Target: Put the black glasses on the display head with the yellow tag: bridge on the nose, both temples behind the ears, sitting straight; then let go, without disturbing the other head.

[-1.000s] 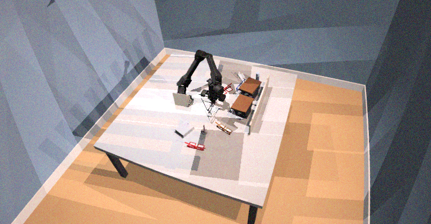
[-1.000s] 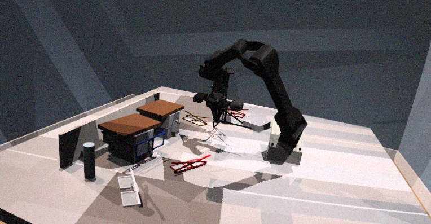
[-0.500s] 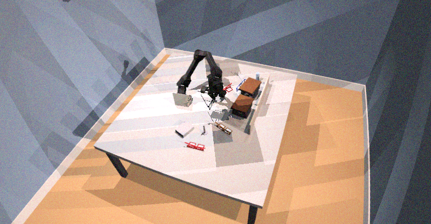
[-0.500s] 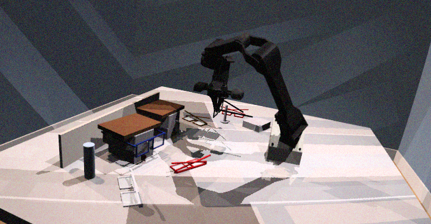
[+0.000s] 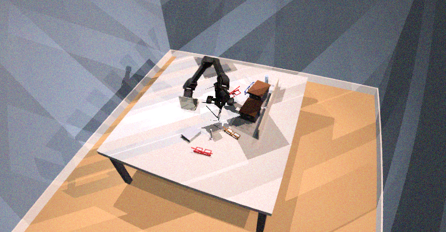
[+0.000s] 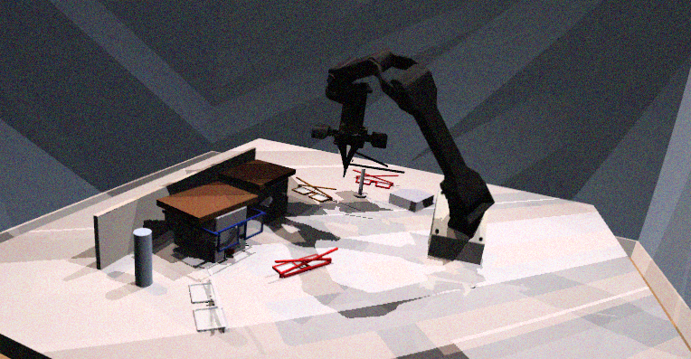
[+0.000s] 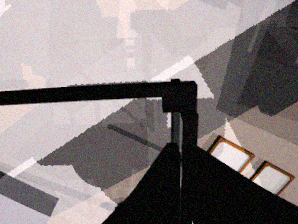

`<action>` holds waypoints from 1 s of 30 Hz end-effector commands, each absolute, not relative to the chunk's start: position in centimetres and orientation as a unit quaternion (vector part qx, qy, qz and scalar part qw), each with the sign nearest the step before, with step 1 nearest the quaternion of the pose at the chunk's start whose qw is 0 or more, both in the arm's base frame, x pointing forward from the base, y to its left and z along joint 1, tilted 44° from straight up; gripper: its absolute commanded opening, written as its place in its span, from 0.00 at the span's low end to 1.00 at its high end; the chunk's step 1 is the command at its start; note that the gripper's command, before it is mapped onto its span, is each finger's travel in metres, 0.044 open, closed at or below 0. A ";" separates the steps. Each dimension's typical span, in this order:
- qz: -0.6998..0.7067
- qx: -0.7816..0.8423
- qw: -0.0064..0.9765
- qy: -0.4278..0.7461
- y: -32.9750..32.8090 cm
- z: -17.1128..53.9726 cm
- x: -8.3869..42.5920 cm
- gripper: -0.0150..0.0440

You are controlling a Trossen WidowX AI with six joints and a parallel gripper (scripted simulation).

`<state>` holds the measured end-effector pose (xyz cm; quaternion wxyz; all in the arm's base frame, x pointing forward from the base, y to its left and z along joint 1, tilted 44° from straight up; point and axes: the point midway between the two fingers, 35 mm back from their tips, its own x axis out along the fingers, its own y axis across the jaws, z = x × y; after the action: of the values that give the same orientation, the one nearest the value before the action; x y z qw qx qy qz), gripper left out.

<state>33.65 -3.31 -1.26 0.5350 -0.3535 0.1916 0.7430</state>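
Observation:
My gripper point(image 5: 219, 117) point(image 6: 345, 174) point(image 7: 178, 152) is shut on the black glasses point(image 5: 212, 111) point(image 6: 377, 168) point(image 7: 90, 93) and holds them above the table, in front of and to the side of the heads. Their temples stick out to one side of the fingers in the exterior view. Two dark display heads with flat brown tops stand side by side: one head point(image 5: 250, 107) point(image 6: 259, 172) is nearer the gripper, the other head point(image 5: 258, 88) point(image 6: 207, 199) has blue glasses point(image 5: 248, 88) point(image 6: 254, 228) at its face. I cannot make out a yellow tag.
An upright panel point(image 5: 267, 113) point(image 6: 116, 231) stands behind the heads, a cylinder point(image 5: 266, 79) point(image 6: 143, 259) beside them. Brown glasses point(image 5: 232, 132) point(image 6: 312, 193), red glasses point(image 5: 201, 151) point(image 6: 302, 264), a thin post point(image 5: 211, 134) point(image 6: 361, 183) and a grey box point(image 5: 191, 134) point(image 6: 411, 198) are on the table.

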 end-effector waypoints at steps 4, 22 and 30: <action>0.753 -0.382 0.513 0.153 -6.0 -4.0 34.7 0.25; 0.765 -0.431 0.473 0.078 -10.6 -9.1 35.5 0.25; 0.765 -0.431 0.473 0.078 -9.5 -10.3 35.3 0.25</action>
<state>35.60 -10.30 -9.39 0.4750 -0.4345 0.0791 0.7612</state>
